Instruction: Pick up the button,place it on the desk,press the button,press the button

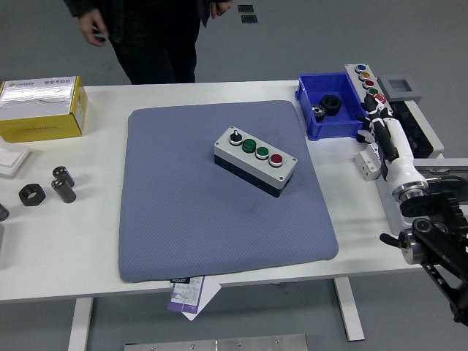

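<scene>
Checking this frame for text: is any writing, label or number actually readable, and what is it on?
None can be read.
Yellow box: a line of print on its silver top, too blurred.
Paper slip under the blue mat's near edge: small print, too small.
Button box on the mat: no marking can be made out.
Second button panel by the blue bin: none either.

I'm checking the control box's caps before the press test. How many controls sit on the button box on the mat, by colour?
Black selector knob: 1
Green buttons: 2
Red button: 1
Total: 4, all in one row on top of the button box.
</scene>
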{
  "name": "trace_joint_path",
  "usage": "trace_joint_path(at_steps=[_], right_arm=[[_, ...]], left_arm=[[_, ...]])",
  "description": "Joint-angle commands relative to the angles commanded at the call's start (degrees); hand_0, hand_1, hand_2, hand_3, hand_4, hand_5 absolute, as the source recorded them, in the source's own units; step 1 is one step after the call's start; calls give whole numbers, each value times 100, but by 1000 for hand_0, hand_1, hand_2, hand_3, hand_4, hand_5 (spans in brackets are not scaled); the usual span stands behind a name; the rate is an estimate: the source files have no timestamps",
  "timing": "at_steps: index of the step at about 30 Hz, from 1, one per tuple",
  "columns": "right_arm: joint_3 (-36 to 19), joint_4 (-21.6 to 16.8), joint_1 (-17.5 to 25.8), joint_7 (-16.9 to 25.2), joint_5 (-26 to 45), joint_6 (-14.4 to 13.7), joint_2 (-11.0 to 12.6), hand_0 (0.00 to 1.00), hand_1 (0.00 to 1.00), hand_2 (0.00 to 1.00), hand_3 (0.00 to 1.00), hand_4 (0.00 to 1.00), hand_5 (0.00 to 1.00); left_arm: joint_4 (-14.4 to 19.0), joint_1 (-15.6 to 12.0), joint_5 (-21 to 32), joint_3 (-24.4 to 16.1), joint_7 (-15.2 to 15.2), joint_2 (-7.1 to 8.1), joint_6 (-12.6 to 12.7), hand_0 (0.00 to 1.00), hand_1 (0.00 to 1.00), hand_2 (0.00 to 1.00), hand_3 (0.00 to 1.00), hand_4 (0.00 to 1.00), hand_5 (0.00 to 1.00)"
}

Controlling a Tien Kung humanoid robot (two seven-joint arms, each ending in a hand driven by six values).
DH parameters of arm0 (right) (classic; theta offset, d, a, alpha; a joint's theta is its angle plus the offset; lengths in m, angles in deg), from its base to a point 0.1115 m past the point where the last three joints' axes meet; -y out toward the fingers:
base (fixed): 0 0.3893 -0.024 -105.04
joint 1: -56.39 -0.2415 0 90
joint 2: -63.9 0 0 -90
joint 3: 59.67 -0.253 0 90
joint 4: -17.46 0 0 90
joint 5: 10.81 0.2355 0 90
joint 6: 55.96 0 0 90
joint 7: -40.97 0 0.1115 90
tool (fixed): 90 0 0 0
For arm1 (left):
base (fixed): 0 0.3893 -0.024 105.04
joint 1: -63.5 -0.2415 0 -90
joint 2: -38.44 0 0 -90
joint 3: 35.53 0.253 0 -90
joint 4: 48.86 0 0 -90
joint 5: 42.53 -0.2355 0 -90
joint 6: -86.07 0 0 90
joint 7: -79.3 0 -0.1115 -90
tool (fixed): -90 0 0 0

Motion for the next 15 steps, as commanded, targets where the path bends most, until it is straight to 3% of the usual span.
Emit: trace_joint_path(at_steps=[4,5,9,10,11,15], right_arm=[[367,-136,-427,-894,-894,537,-16,989,901,944,995,998,868],[450,-159,-524,-1085,-1092,654,-33,998,998,998,998,998,555],[737,-203,-867,-1940,-1951,1051,-126,998,998,998,998,998,555],[787,-208,-922,-2157,-2192,1096,-140,998,998,998,998,998,555],[834,-213,-972,-2381,-2467,1127,-149,998,998,998,998,998,454],[949,-231,-1085,-2960,-3326,1135,-144,998,998,998,998,998,454]], left_arm=[[2,-14,-39,-47,26,-11,1,819,805,774,910,787,260],[3,-14,-45,-52,28,-12,1,814,802,773,905,784,259],[4,-8,-61,-65,34,-13,-3,814,802,773,905,784,259],[5,-8,-65,-69,37,-13,-5,814,802,773,905,784,259],[6,-8,-65,-70,39,-14,-8,814,799,771,905,782,257],[9,-23,-83,-94,56,-16,-14,814,799,771,905,782,257]])
